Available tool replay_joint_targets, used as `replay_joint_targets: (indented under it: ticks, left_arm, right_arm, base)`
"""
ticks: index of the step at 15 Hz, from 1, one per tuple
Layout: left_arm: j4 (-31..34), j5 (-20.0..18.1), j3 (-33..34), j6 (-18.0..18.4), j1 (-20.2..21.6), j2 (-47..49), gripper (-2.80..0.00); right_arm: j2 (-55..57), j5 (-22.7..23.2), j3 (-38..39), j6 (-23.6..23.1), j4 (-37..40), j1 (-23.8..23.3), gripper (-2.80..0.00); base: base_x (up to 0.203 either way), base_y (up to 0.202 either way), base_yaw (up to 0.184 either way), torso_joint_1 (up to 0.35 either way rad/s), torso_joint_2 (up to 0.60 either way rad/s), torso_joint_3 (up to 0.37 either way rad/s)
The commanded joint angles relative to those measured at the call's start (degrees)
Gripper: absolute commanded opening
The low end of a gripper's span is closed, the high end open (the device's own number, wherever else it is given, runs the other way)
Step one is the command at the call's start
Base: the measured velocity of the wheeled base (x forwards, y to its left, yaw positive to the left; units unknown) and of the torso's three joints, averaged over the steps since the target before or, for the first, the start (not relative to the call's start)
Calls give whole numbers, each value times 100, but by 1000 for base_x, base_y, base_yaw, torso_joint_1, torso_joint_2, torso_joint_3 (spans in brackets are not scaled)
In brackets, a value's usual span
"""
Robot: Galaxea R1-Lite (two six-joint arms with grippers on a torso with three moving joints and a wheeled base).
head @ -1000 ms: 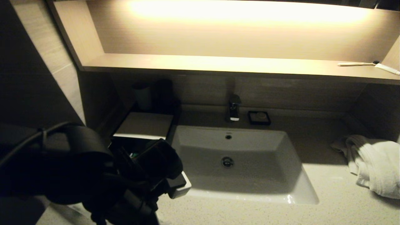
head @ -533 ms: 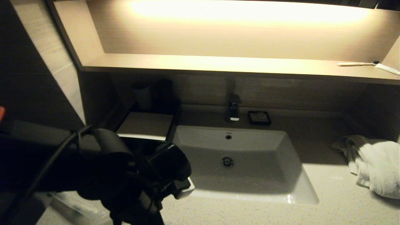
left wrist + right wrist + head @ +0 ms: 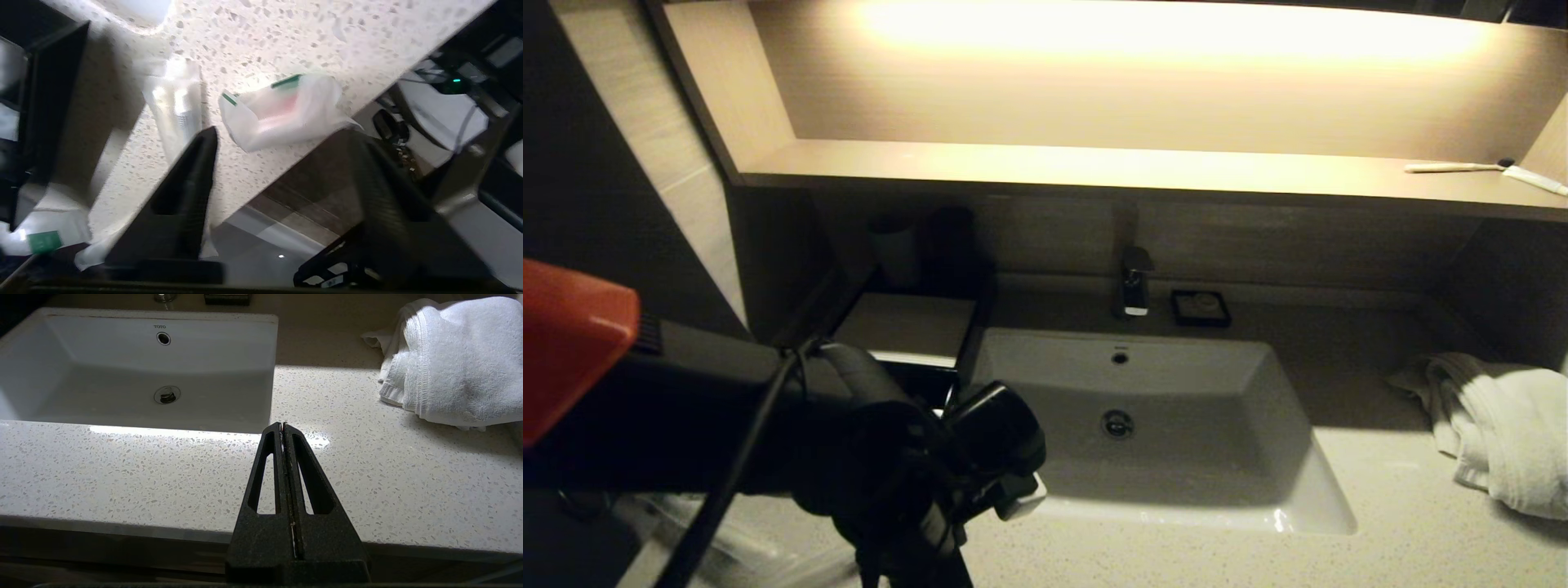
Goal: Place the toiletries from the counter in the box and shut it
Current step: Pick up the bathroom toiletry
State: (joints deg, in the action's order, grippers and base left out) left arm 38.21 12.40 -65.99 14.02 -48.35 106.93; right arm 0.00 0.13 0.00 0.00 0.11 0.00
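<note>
The black box (image 3: 903, 327) with its beige top stands left of the basin; my left arm (image 3: 874, 457) covers its front. My left gripper (image 3: 284, 136) hangs open and empty over the counter's (image 3: 286, 36) front edge. Just beyond its fingertips lie the toiletries: a white sachet with green edges (image 3: 282, 112) and a clear-wrapped stick (image 3: 175, 106). Another sachet with a green square label (image 3: 41, 241) lies by the box's black wall (image 3: 45, 102). My right gripper (image 3: 282, 425) is shut and empty, parked above the counter's front edge, right of the basin.
The white basin (image 3: 1143, 425) fills the middle, with the tap (image 3: 1134, 282) and a black soap dish (image 3: 1200, 308) behind it. A white towel (image 3: 1494, 425) lies at the right. A toothbrush (image 3: 1454, 167) lies on the lit shelf.
My left arm has swung right and toward the counter's front, away from the box's drawer; its orange upper part has come into the head view.
</note>
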Motion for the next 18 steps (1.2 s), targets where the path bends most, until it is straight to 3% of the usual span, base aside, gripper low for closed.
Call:
replay_joint_targets:
  ticks: [1, 14, 18]
  left_arm:
    - [20, 105, -60, -10, -51, 156, 0]
    - [12, 263, -10, -145, -43, 469, 0]
    - [-24, 263, -28, -417, -43, 548, 0]
  right_arm:
    - [0, 4, 0, 0, 6, 0, -280]
    - [0, 4, 0, 0, -2, 0, -280]
    - [0, 4, 0, 0, -2, 0, -280]
  base:
    - [0, 0, 0, 0, 0, 0]
    - [0, 0, 0, 0, 0, 0]
    - [0, 0, 0, 0, 0, 0]
